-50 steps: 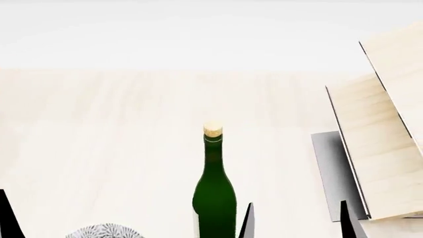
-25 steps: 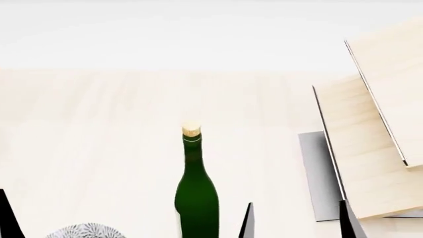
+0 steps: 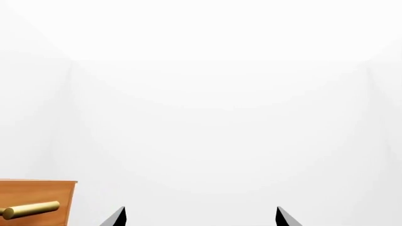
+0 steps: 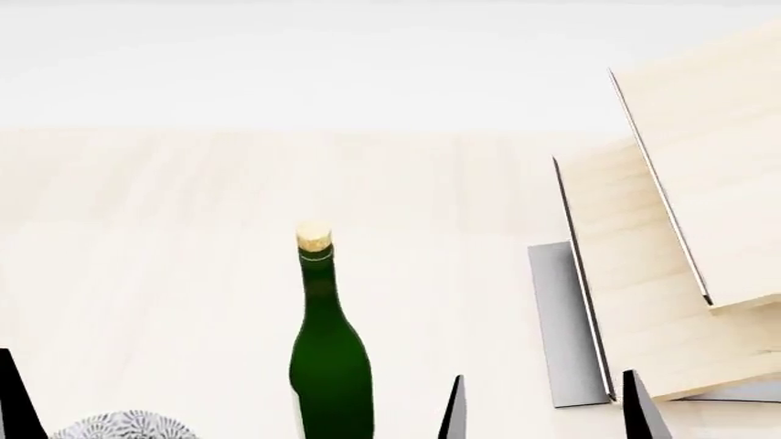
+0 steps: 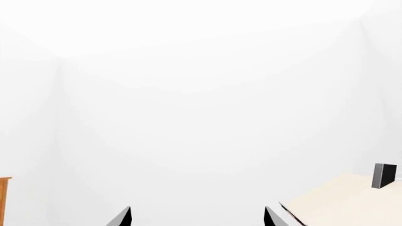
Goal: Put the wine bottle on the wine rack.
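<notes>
The wine bottle [image 4: 327, 366], dark green with a tan cork, stands upright on the light wood table [image 4: 183, 229] at the lower middle of the head view. The wine rack [image 4: 647, 274], slanted light wood boards on a grey base, stands to its right. My right gripper [image 4: 546, 413] is open and empty, low between the bottle and the rack, touching neither. In the right wrist view the open right gripper [image 5: 197, 217] faces a white wall, with a rack board [image 5: 345, 205] and its black peg [image 5: 384, 175] beside it. My left gripper [image 3: 199, 217] is open and empty.
A patterned bowl [image 4: 123, 426] sits at the bottom left, left of the bottle. One left fingertip [image 4: 13, 398] shows at the left edge. A reddish-brown cabinet [image 3: 37, 193] with a brass handle [image 3: 31, 210] shows in the left wrist view.
In the head view the bottle, bowl and rack have slid left, and more of the rack shows. The gripper tips keep their places in the picture.
</notes>
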You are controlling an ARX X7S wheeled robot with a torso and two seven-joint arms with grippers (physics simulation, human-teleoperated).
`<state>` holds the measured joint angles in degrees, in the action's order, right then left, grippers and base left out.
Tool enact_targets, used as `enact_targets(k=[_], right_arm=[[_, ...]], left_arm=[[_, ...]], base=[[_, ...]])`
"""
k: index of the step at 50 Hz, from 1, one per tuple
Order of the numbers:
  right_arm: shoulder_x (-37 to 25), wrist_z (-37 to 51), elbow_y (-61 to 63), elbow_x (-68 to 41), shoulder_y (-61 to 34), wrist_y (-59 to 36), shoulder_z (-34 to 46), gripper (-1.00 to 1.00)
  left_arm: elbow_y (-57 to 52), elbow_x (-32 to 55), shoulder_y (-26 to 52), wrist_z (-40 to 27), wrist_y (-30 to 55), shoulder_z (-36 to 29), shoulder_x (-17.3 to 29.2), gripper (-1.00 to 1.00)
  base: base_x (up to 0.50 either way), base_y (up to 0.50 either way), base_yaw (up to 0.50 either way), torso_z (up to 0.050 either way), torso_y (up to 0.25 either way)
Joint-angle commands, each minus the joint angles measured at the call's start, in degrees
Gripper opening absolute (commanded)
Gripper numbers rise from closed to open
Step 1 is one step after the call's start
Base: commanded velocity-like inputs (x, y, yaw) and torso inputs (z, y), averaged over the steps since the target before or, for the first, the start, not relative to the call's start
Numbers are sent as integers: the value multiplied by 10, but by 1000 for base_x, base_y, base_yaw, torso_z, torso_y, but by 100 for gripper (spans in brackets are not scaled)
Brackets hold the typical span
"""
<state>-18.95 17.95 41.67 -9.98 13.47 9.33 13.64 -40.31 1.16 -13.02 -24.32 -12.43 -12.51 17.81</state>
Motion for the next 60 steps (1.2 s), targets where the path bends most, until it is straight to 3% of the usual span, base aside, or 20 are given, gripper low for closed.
enact_targets(k=[1, 60], right_arm=[[-2, 1, -3, 0, 0, 4, 3, 100], [-12, 13, -7, 1, -3, 8, 14, 100]], left_arm=[[1, 0, 0, -3, 0, -3, 2, 100], [1, 0, 1, -15, -4, -13, 13, 100]], base=[[0, -82, 0, 0, 0], [0, -84, 0, 0, 0]])
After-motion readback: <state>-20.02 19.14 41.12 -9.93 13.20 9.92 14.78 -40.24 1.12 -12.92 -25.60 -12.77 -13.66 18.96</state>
